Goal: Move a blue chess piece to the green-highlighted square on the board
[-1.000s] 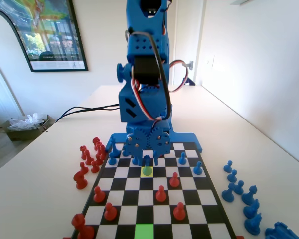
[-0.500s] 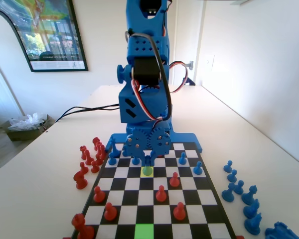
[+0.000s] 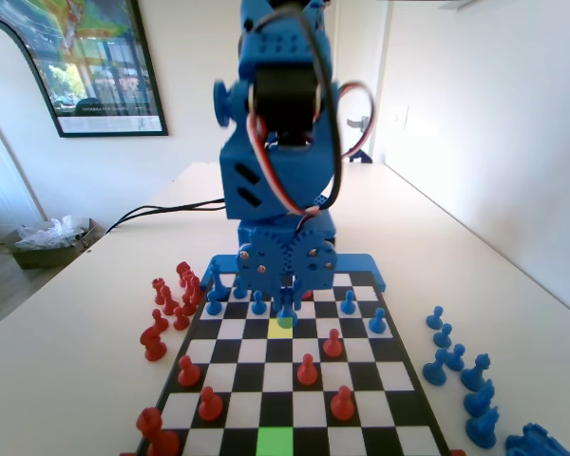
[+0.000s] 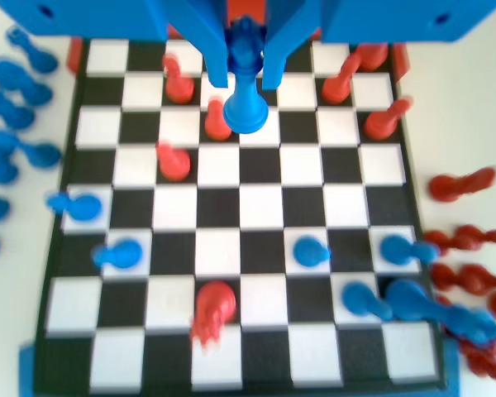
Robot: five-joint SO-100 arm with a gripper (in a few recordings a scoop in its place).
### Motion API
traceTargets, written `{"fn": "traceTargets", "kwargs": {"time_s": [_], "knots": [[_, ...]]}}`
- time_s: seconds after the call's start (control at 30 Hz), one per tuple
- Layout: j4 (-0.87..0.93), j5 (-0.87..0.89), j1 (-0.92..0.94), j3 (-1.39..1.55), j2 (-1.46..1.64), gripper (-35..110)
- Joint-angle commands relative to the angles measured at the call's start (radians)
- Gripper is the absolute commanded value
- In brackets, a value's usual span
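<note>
The end effector (image 4: 246, 64) grips the blue piece (image 4: 246, 83) between its two jaws, closed on the piece's upper part. In the wrist view the piece shows a jagged crown on top, a slim stem and a round flared foot, all in one shiny blue plastic. It hangs upright, its foot clear of the board (image 4: 240, 207). In the fixed view the end effector (image 3: 285, 306) is low at the board's (image 3: 290, 380) far end, with the piece (image 3: 285, 312) just above the yellow-green square (image 3: 281, 327), its foot hard to tell from the jaws. The green square (image 3: 275, 442) lies at the near edge, in the same file, well apart from the piece. Red pawns (image 3: 307, 370) stand on squares to either side of that file. Spare blue pieces (image 3: 456, 359) sit on the table (image 3: 76, 361) right of the board, red ones (image 3: 171, 299) left.
</note>
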Motion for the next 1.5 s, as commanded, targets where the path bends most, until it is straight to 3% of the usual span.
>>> {"fn": "traceTargets", "kwargs": {"time_s": [0.0, 0.53, 1.47], "knots": [[0.087, 0.021, -0.006, -0.229, -0.041, 1], [0.169, 0.043, 0.003, -0.658, -0.364, 1], [-0.054, -0.012, 0.043, -0.526, -0.442, 1]]}}
